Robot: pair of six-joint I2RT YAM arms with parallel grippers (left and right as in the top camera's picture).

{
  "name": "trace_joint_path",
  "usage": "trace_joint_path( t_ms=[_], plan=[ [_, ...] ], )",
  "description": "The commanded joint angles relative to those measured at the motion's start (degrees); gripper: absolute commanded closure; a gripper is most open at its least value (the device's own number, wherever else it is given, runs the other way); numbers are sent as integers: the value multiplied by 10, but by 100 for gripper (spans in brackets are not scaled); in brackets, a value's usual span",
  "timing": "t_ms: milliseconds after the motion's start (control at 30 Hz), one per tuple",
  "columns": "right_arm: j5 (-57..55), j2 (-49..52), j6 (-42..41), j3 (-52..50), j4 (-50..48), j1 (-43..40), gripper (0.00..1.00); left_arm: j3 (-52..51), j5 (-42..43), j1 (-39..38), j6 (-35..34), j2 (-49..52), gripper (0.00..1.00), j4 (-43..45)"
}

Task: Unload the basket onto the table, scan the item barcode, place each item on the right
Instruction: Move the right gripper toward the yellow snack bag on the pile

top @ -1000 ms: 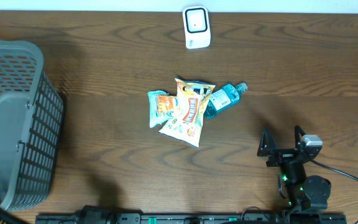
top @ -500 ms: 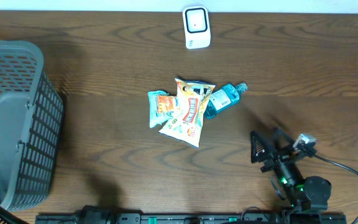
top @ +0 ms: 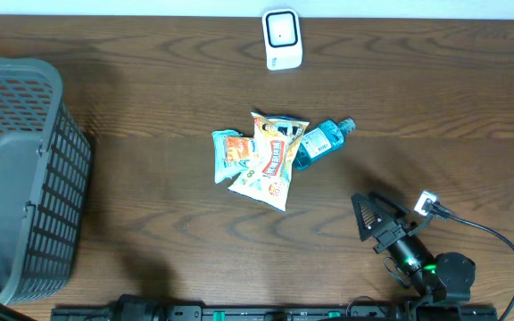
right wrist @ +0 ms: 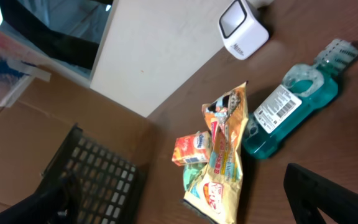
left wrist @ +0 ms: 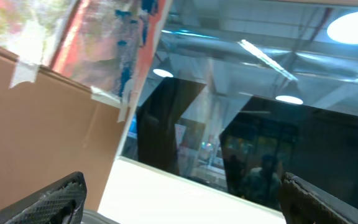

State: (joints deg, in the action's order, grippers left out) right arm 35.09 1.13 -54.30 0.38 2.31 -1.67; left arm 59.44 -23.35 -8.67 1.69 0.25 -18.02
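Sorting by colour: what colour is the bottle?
The bottle is teal with a white label; clearest in right wrist view.

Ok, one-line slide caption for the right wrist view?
Piled snack bags, barcode-labelled teal bottle and white scanner on wooden table, basket nearby.

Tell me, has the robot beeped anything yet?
Not yet, nothing looks scanned. The yellow crinkly snack bag, the teal plastic mouthwash bottle and the small orange packet lie piled mid-table, apart from the white boxy scanner. In hand: nothing; the right gripper is open and empty near the pile, the left gripper open, facing away. To do: grab one, show the scanner its barcode.
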Motion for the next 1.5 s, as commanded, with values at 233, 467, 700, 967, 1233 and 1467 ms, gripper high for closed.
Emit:
trace_joint_path(
  t_ms=[233, 467, 700, 967, 1233, 1467],
  plan=[
    [26, 0, 12, -1, 1, 2, 1, -4, -31, 2, 1, 0, 2, 5],
    [50, 0, 66, -1, 3, 2, 1, -37, -30, 2, -57, 0, 2, 5],
    [73, 0, 81, 0, 4, 2, 1, -125, -25, 2, -189, 0, 2, 58],
    [27, 0, 158, 101, 168, 2, 1, -241, 80, 2, -198, 0, 2, 118],
    [-91, 61, 223, 231, 353, 2, 2, -364, 80, 2, -203, 0, 2, 179],
    [-91, 236, 254, 290, 352, 3, 7, -481, 84, 2, -249, 0, 2, 277]
  ],
)
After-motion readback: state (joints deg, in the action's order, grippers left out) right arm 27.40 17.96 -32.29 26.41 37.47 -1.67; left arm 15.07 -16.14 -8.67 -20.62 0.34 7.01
